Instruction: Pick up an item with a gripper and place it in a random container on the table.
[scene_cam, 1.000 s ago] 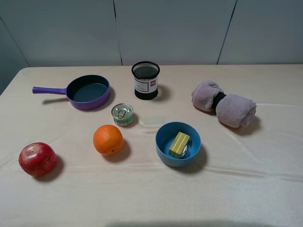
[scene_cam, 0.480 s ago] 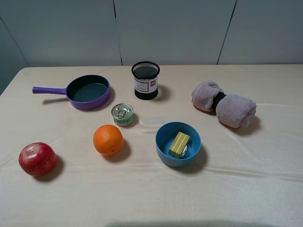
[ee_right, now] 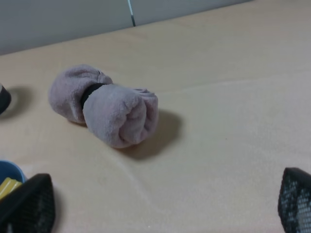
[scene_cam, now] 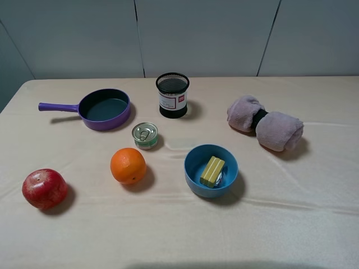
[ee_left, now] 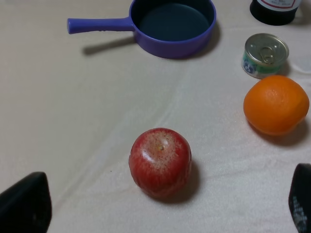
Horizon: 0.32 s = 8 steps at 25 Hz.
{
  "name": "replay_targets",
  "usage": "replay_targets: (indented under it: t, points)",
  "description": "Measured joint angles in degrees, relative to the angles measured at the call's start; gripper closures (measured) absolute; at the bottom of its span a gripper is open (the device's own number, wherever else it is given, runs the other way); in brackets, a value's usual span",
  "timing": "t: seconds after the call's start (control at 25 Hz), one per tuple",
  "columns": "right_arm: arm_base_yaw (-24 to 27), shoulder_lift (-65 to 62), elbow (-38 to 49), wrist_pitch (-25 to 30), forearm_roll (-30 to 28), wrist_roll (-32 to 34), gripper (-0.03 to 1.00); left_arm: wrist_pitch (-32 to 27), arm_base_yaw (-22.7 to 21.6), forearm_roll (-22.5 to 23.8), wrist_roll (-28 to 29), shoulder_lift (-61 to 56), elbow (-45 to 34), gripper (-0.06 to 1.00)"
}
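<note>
Cloth-covered beige surface, faintly creased, carries a smooth round blue plastic bowl in which the ribbed yellow block lies with clear wrapper, while left end effector and right end effector both stand spread apart, empty.

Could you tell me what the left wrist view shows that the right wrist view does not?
Only the left wrist view shows the red apple, the orange, the small tin can and the purple pan. Only the right wrist view shows the rolled pinkish towel, plus slivers of the blue bowl and the yellow block at the frame's edge. Both show the beige-clothed table, and each shows its own end effector's two dark fingertips spread wide apart, holding nothing.
</note>
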State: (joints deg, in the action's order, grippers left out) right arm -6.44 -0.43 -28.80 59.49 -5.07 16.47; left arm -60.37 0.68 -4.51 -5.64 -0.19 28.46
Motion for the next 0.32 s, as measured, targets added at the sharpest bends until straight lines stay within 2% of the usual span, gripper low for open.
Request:
replay_targets:
  t: [0.32]
  points:
    - [0.0, 0.0, 0.0, 0.0, 0.0, 0.0, 0.27, 0.0, 0.0, 0.0, 0.0, 0.0, 0.0, -0.05]
